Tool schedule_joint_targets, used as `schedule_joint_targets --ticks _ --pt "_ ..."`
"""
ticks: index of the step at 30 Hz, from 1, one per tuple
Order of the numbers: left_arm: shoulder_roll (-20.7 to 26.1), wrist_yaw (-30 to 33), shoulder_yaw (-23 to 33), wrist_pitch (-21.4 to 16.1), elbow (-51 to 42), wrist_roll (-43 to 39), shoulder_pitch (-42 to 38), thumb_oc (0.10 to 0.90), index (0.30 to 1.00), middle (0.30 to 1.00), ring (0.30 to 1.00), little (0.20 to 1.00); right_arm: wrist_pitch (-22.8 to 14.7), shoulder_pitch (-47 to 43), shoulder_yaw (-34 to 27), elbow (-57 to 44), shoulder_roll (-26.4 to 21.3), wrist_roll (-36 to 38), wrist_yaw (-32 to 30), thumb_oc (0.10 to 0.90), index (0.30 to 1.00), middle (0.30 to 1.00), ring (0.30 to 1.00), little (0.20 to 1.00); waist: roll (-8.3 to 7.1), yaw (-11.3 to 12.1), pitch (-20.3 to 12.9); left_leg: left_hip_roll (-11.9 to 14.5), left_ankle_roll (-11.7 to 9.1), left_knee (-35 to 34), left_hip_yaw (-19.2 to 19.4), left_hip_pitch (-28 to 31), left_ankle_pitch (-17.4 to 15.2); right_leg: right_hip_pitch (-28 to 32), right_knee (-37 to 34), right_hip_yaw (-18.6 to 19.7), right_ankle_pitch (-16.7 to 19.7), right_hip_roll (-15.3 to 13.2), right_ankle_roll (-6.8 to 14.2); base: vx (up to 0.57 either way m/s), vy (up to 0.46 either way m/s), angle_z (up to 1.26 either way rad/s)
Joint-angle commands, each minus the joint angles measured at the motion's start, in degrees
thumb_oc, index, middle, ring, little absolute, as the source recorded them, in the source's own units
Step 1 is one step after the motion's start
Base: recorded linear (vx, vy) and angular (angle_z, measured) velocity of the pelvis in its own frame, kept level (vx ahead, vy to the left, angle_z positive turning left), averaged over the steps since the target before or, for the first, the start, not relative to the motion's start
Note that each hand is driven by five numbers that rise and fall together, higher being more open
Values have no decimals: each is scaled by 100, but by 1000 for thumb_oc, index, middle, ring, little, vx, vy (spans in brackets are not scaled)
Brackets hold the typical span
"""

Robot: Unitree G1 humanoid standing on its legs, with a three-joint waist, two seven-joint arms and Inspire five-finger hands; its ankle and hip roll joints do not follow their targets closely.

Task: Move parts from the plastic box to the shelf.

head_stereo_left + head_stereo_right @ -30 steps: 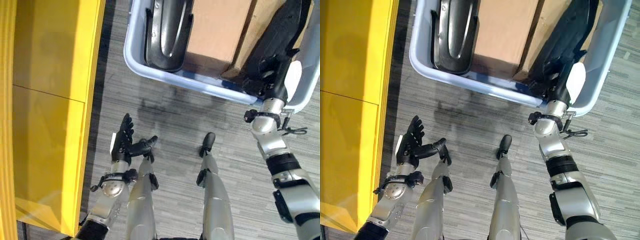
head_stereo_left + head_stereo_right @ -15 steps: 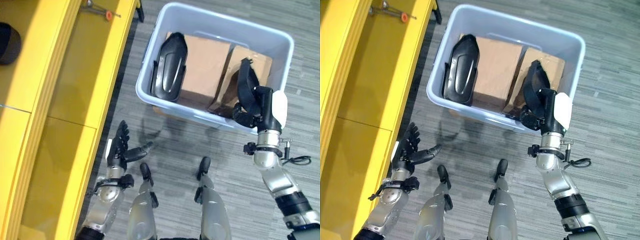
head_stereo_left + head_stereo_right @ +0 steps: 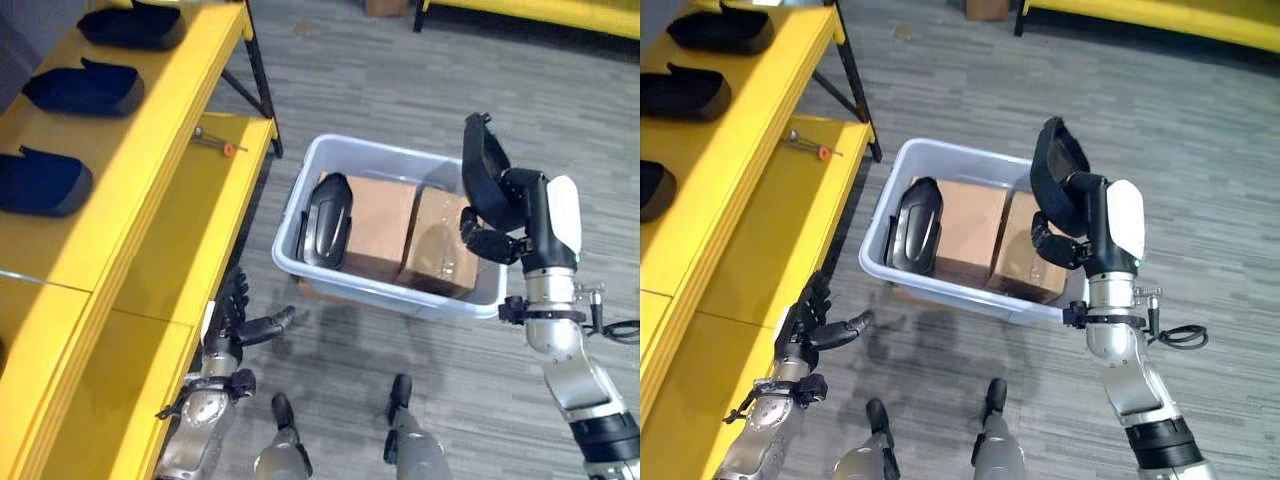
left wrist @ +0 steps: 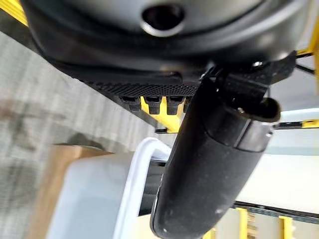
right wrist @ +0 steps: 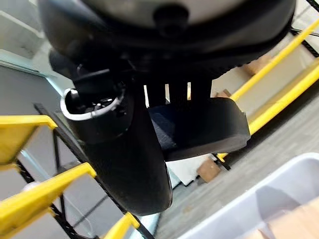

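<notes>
My right hand (image 3: 520, 215) is shut on a black curved part (image 3: 483, 172), held up above the right end of the pale blue plastic box (image 3: 310, 270) on the floor. In the right wrist view the thumb (image 5: 124, 154) and fingers clamp that part (image 5: 209, 127). A second black part (image 3: 326, 220) leans inside the box's left end, beside two cardboard boxes (image 3: 385, 225). The yellow shelf (image 3: 150, 150) runs along the left, with three dark parts (image 3: 85, 88) on its top level. My left hand (image 3: 237, 322) hangs open low beside the shelf, holding nothing.
A small tool with an orange tip (image 3: 215, 142) lies on the shelf's lower level. A black shelf leg (image 3: 262, 85) stands just behind the plastic box's left corner. Another yellow rack (image 3: 540, 10) runs along the far side. Grey floor stretches right of the box.
The camera has tilted up and the whole scene has shifted down. My right hand has lifted the black part out of the box to above its rim. The left hand stays open.
</notes>
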Motion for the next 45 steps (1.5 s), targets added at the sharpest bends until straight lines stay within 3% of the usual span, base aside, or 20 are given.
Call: schedule_joint_targets --ticks 1,4,8,12,15,16,17,18,21,23,24,28,29,30,32,35,36,38,42,45 --pt "159 -137 143 -406 -84 344 -63 900 1000 1000 1000 1000 -633 -270 -362 -739 -91 -198 -88 400 300 300 300 300 -96 -27 -767 111 17 105 -115 101 -20 46 841 28 -540 -360 544 48 -41 -4" --pt "80 -161 212 -369 -75 373 109 900 1000 1000 1000 1000 -727 -87 -199 -970 -11 -76 173 400 300 300 300 300 -61 -84 -1015 173 69 165 -96 360 -115 168 1112 111 -800 -286 476 41 -71 -2" --pt "47 -183 265 -368 -123 348 217 900 1000 1000 1000 1000 -760 -153 -70 -998 -30 29 313 400 300 300 300 300 -53 -82 -1071 231 74 293 -94 430 -180 180 1275 210 -960 -204 412 12 -80 -16" --pt "-26 -190 342 -380 -175 216 379 900 1000 1000 1000 1000 -775 -455 190 -929 -80 148 380 400 300 300 300 300 -50 19 -1060 492 -13 709 -197 363 -125 248 1454 202 -1222 28 255 -39 -179 -2" --pt "-60 -221 379 -385 -280 78 522 900 1000 1000 1000 1000 -840 -781 337 -1001 -35 256 323 400 300 300 300 300 20 202 -948 862 -330 790 -280 156 472 324 1531 -91 -1419 333 63 -112 -238 10" --pt "-60 -222 387 -379 -291 75 527 900 1000 1000 1000 1000 -845 -797 349 -986 -34 254 317 400 300 300 300 300 36 175 -945 887 -351 773 -313 148 499 335 1521 -122 -1420 359 45 -106 -190 39" --pt "-76 -180 401 -387 -303 9 560 900 1000 1000 1000 1000 -865 -957 435 -965 22 260 228 400 300 300 300 300 93 343 -893 1085 -557 640 -422 62 1058 389 1508 -280 -1494 531 -24 -108 -175 40" --pt "-97 -153 420 -400 -334 -3 573 900 1000 1000 1000 1000 -856 -1025 468 -958 33 209 191 400 300 300 300 300 132 389 -878 1152 -622 487 -521 31 1277 435 1467 -378 -1511 590 -52 -129 -208 30" --pt "-144 -89 417 -388 -369 27 517 900 1000 1000 1000 1000 -844 -1120 480 -934 12 153 127 400 300 300 300 300 148 461 -762 1125 -582 443 -688 -151 1436 539 1428 -623 -1520 580 -131 -88 -95 52" --pt "-117 -107 310 -380 -326 55 319 900 1000 1000 1000 1000 -827 -1135 434 -936 -74 87 11 400 300 300 300 300 29 354 -630 1206 -369 1285 -67 -312 1075 567 1414 -971 -1551 440 -270 -223 -203 100" --pt "-77 -160 212 -406 -332 47 203 900 1000 1000 1000 1000 -809 -1068 405 -928 -51 84 -62 400 300 300 300 300 -58 322 -593 1050 -251 2105 -169 -289 241 602 1397 -1056 -1598 345 -265 -210 -215 179" --pt "-57 -93 87 -396 -268 45 -96 900 1000 1000 1000 1000 -814 -827 228 -1073 50 80 -146 400 300 300 300 300 -88 174 -679 1088 -108 3057 307 47 -458 612 1505 -1570 -1598 186 -301 -76 37 109" --pt "-68 -101 47 -397 -298 66 -207 900 1000 1000 1000 1000 -817 -658 96 -1145 109 39 -185 400 300 300 300 300 6 22 -799 955 -52 2395 568 348 -829 551 1617 -1818 -1466 18 -146 46 446 178" --pt "-89 -113 -2 -346 -278 127 -274 900 1000 1000 1000 1000 -772 -372 -149 -1226 140 3 -157 400 300 300 300 300 27 -57 -963 562 87 1489 653 630 -1065 590 1639 -1955 -1194 -324 124 53 530 177" --pt "-49 -105 7 -356 -275 249 -337 900 1000 1000 1000 1000 -775 -226 -241 -1272 234 5 -164 400 300 300 300 300 35 -33 -1020 293 165 1103 575 723 -1090 608 1642 -2005 -1010 -544 264 58 383 122" --pt "38 -115 36 -364 -343 377 -312 900 1000 1000 1000 1000 -768 -129 -318 -1265 292 -15 -143 400 300 300 300 300 -44 16 -1056 42 246 830 465 733 -1011 656 1583 -2082 -759 -796 431 50 265 63" --pt "108 -140 149 -396 -430 535 -193 900 1000 1000 1000 1000 -758 -132 -276 -1244 333 -101 -77 400 300 300 300 300 -123 154 -1089 -271 376 617 327 722 -1050 807 1388 -2224 -445 -1043 603 78 309 59" --pt "141 -91 244 -413 -468 616 -128 900 1000 1000 1000 1000 -774 -208 -182 -1249 381 -75 -11 400 300 300 300 300 -174 232 -1091 -472 465 569 205 683 -1106 886 1261 -2281 -207 -1188 722 69 311 80" --pt "214 101 523 -440 -549 899 2 900 1000 1000 1000 1000 -645 -495 132 -1059 493 -205 94 400 300 300 300 300 -267 468 -1136 -901 673 293 6 691 -1141 965 968 -2320 354 -1454 846 62 275 35" --pt "230 177 604 -452 -551 1039 6 900 1000 1000 1000 1000 -570 -466 179 -983 523 -339 152 400 300 300 300 300 -279 461 -1143 -1101 802 105 -214 709 -1137 924 1126 -2023 553 -1638 846 118 340 59"
